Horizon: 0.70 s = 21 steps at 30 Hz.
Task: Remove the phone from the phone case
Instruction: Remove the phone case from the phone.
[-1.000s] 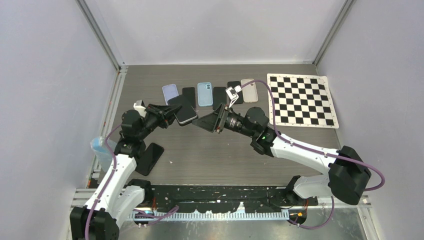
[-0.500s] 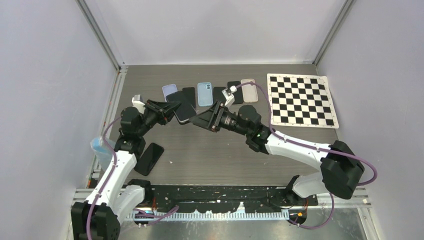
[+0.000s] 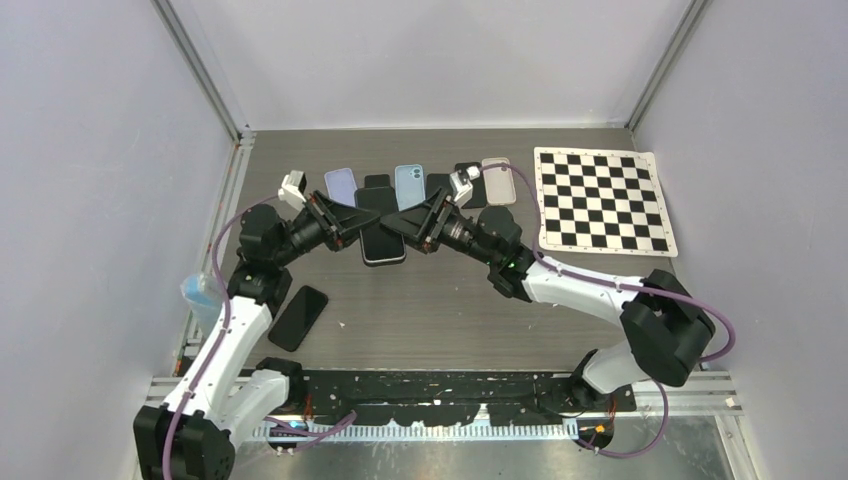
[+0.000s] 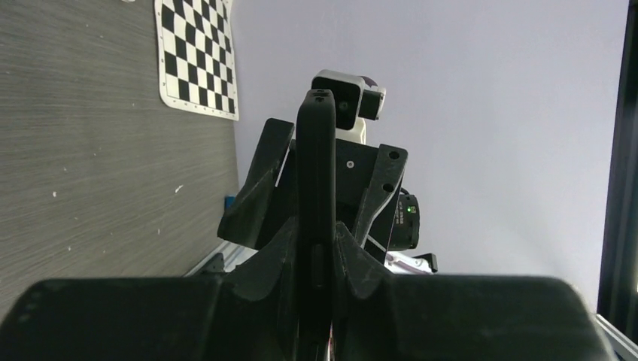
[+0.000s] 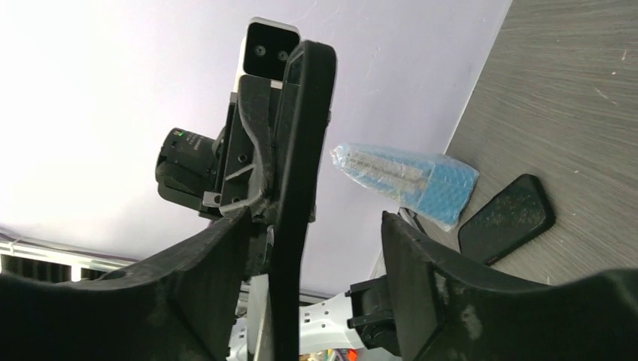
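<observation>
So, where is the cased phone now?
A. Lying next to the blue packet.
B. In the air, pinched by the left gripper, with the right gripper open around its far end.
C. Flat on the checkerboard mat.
B: the left gripper is shut on the phone, and the right gripper stands open around it.

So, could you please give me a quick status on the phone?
Left gripper shut on cased phone, held edge-on. Right gripper open, jaws straddling its free end. Nothing blocking.

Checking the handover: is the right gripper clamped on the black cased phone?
No, one finger of the right gripper stands clear of the black cased phone.
</observation>
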{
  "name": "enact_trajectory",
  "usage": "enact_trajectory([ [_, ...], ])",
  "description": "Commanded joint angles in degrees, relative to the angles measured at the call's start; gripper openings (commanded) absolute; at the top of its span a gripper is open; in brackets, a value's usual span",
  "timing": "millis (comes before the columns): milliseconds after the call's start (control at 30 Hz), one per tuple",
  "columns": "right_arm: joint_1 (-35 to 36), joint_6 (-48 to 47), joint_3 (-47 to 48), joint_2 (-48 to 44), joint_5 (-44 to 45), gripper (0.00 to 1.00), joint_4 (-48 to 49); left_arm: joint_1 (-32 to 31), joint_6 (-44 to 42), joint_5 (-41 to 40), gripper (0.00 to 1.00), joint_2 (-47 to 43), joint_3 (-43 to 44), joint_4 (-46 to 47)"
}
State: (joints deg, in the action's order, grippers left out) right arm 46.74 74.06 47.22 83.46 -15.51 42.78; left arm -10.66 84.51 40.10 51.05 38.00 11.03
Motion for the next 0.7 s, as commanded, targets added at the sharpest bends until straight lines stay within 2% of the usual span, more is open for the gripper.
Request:
enact_trajectory([
  [0, -0.36, -5.09, -2.01, -6.51, 2.8, 0.72, -1.18, -0.09, -6.15, -1.15, 0.0, -0.72, 5.44, -1.8],
  [133, -0.73, -11.23, -4.29, -14.15, 8.85, 0.76, -10.51, 0.39, -6.46, -3.75, 0.0, 0.53, 5.52, -2.15],
  [267, -0.88, -15.21, -6.35, -20.56, 11.13, 0.76, -11.39, 0.7, -6.41, -6.07, 0.0, 1.38, 5.29, -2.06],
  [333, -0.94, -16.64, -6.68, -21.74, 7.54, 0.75, -8.04, 0.71, -5.7, -7.23, 0.0, 1.64, 4.97, -1.68],
  [400, -0.87, -17.42, -5.69, -20.59, 0.1, 0.74, -6.14, 0.72, -4.14, -7.99, 0.0, 1.85, 4.36, -1.14],
  [467, -0.59, -17.87, -4.38, -18.63, -4.38, 0.73, -4.53, 0.67, -2.5, -9.34, 0.0, 1.88, 4.34, -4.05],
  [667, 0.27, -14.07, -2.51, -12.03, -11.72, 0.73, 4.0, 0.85, 2.89, -10.28, 0.0, 1.15, 3.11, -5.84],
])
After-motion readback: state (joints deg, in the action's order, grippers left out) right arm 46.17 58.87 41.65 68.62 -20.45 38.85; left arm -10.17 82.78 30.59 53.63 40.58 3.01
